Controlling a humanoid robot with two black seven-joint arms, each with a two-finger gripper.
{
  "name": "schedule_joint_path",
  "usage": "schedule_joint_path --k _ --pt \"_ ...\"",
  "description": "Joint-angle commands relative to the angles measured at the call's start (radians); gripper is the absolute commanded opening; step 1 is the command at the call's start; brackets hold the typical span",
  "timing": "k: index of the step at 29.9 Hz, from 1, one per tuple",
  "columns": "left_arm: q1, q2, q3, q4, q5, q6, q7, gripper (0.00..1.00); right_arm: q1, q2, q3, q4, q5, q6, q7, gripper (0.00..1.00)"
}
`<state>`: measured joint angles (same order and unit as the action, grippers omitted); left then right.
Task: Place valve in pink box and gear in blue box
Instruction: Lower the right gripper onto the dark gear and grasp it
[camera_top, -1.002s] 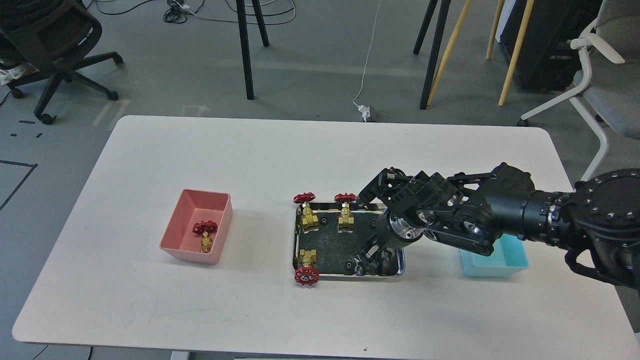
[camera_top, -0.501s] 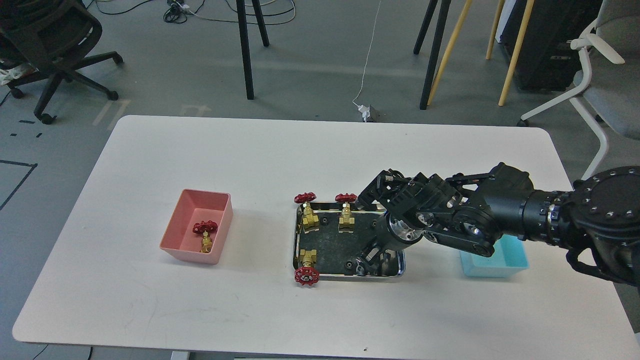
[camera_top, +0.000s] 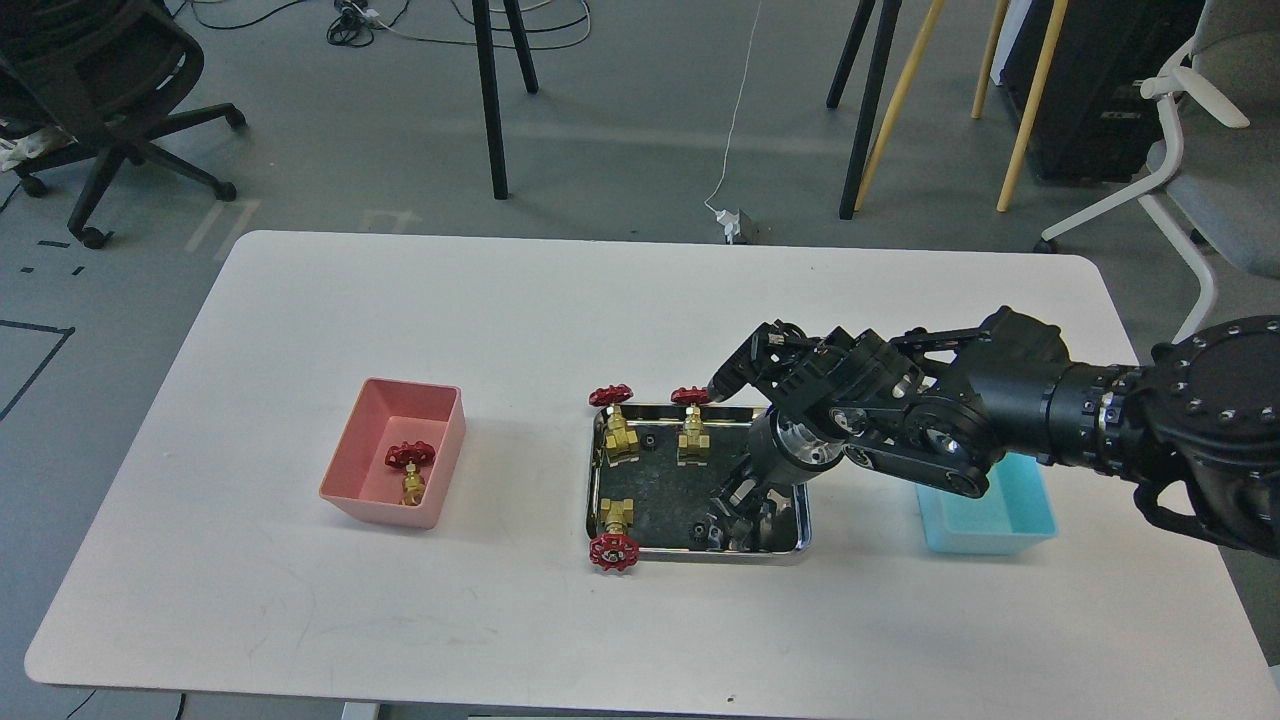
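My right arm comes in from the right, and its gripper (camera_top: 738, 505) points down into the right part of the shiny steel tray (camera_top: 600, 470). The fingers are dark against the dark tray floor, so I cannot tell whether they hold a gear. Small black gears (camera_top: 697, 525) lie on the tray floor. Three valves stand at the tray: two at its far edge (camera_top: 612, 425) (camera_top: 691, 425) and one at its near left corner (camera_top: 612, 538). Another valve (camera_top: 410, 470) lies in the pink box (camera_top: 345, 470). The blue box (camera_top: 1030, 515) is at the right, partly hidden by my arm. My left gripper is out of view.
The white table (camera_top: 500, 320) carries the boxes and tray in a row. Chairs (camera_top: 100, 110), stand legs and cables are on the floor beyond the far edge.
My right arm and wrist have risen slightly and shifted a little away from me, with the gripper still over the tray's right part. Valves and boxes have not moved.
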<state>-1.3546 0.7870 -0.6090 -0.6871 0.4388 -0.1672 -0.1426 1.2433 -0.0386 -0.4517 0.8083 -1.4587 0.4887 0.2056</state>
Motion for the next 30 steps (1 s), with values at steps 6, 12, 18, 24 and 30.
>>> schedule_joint_path --k 6,12,18,24,30 --pt "-0.006 0.000 0.000 0.018 0.000 -0.002 0.000 0.92 -0.001 0.000 -0.038 0.017 -0.003 0.000 0.002 0.52" --pt "-0.006 0.000 0.000 0.020 0.000 -0.002 0.000 0.92 -0.005 0.002 -0.038 0.015 -0.005 0.000 0.002 0.51" --pt "-0.006 0.000 0.002 0.021 0.000 -0.002 0.000 0.92 -0.007 0.002 -0.038 0.017 -0.006 0.000 0.002 0.45" --pt "-0.006 -0.002 0.002 0.021 0.000 -0.002 0.000 0.92 -0.005 0.002 -0.039 0.017 -0.006 0.000 0.002 0.37" --pt "-0.006 -0.003 0.002 0.040 0.000 -0.002 -0.002 0.92 -0.004 0.002 -0.044 0.017 -0.008 0.000 0.000 0.28"
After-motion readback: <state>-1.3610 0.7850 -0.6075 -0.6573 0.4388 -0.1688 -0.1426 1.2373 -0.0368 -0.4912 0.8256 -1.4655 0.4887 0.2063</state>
